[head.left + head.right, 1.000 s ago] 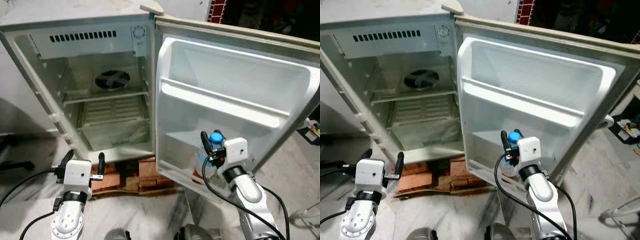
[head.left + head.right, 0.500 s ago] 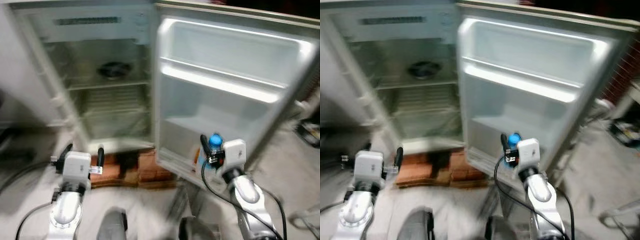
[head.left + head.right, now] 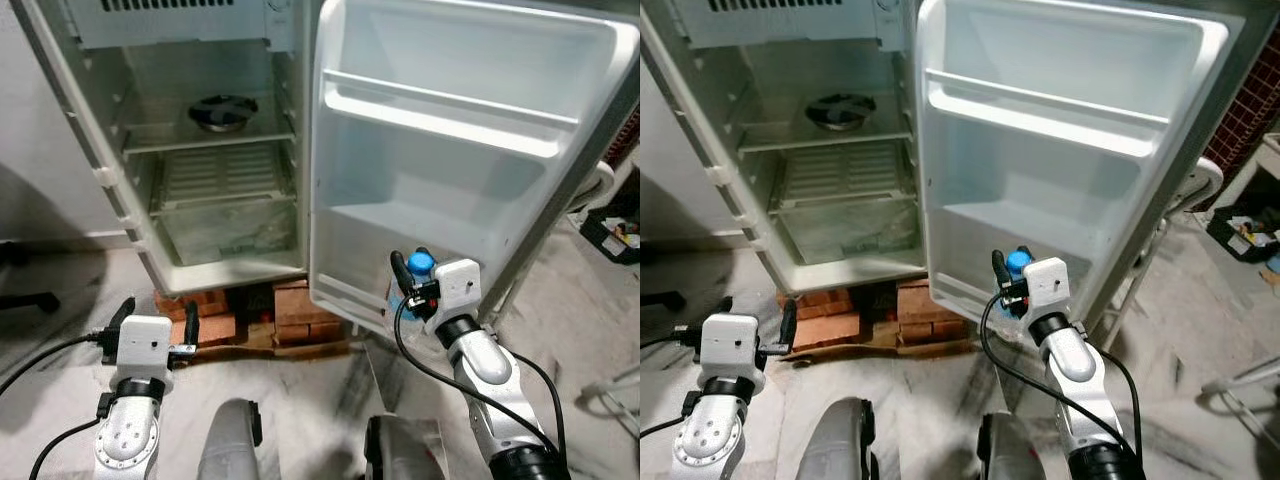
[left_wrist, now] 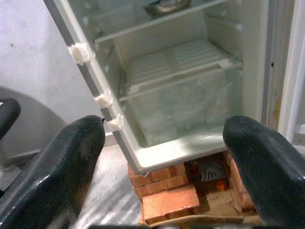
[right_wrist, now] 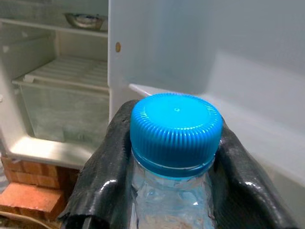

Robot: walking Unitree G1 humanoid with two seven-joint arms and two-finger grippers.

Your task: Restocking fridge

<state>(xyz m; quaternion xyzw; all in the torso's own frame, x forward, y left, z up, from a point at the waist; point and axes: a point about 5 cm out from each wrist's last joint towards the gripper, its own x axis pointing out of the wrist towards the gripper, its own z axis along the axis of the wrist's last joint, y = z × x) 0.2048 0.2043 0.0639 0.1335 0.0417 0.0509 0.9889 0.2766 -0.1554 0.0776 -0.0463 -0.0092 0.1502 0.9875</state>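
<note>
The small fridge (image 3: 215, 170) stands open, its door (image 3: 460, 170) swung out to the right. A clear water bottle with a blue cap (image 3: 420, 262) is upright in my right gripper (image 3: 410, 278), which is shut on its neck just below the cap (image 5: 176, 124). The bottle hangs right in front of the door's bottom shelf (image 3: 345, 290). My left gripper (image 3: 157, 312) is open and empty, low at the left in front of the fridge's base; its black fingers (image 4: 71, 157) frame the lower drawer (image 4: 186, 107).
A metal bowl (image 3: 222, 108) sits on the fridge's upper shelf. Red bricks (image 3: 290, 308) and cardboard prop up the fridge. A black chair base (image 3: 25, 300) lies on the floor at the left, and a box of clutter (image 3: 612, 225) sits at the right.
The whole picture has shifted as the camera moved and tilted down toward the fridge. The right gripper still holds the bottle by the door's bottom shelf; the left stays open.
</note>
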